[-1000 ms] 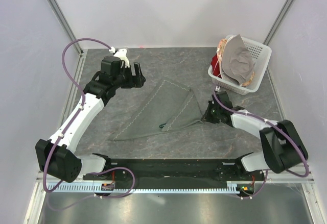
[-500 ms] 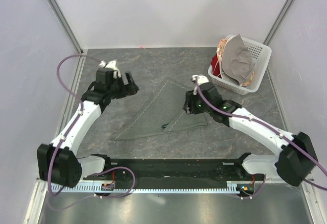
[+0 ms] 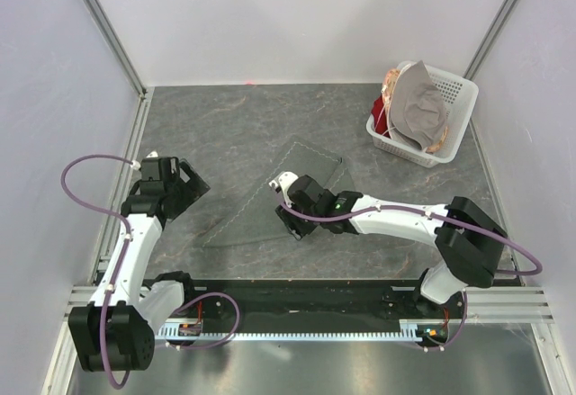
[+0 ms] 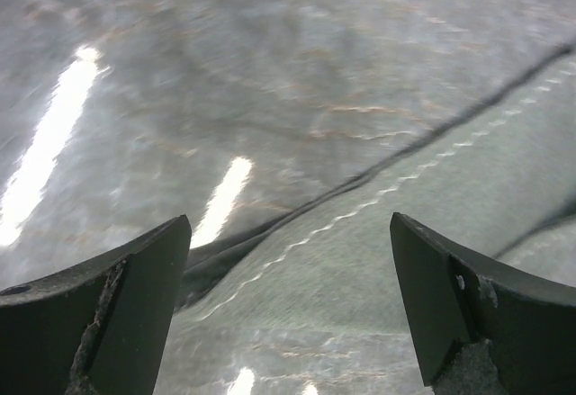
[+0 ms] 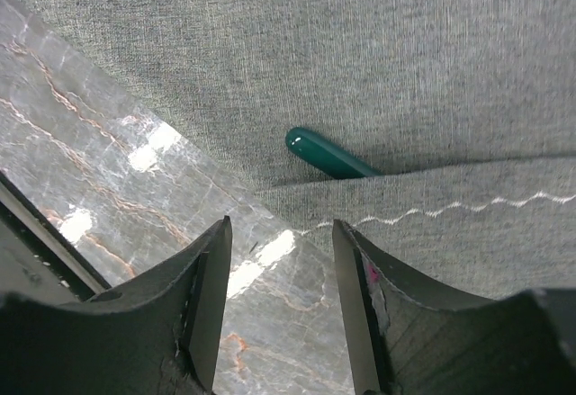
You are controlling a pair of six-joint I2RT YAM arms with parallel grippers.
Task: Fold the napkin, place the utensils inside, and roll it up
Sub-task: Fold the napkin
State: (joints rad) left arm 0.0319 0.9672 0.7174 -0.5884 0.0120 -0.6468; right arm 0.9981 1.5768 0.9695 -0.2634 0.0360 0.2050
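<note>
My right claw [image 5: 280, 226] sits at the near edge of the folded napkin [image 5: 405, 53], jaws parted, gripping nothing. The teal spoon handle [image 5: 328, 154] pokes out from under the fold just ahead. My left claw [image 4: 288, 224] is wide open and empty, facing the napkin's stitched hem on the table [image 3: 225, 116]

The spoon [image 5: 329, 155] lies mostly hidden under the napkin [image 5: 405, 44] fold.

Left gripper [image 4: 288, 224] wide apart, right gripper [image 5: 280, 224] half-parted (both low, neither gripping).
</note>
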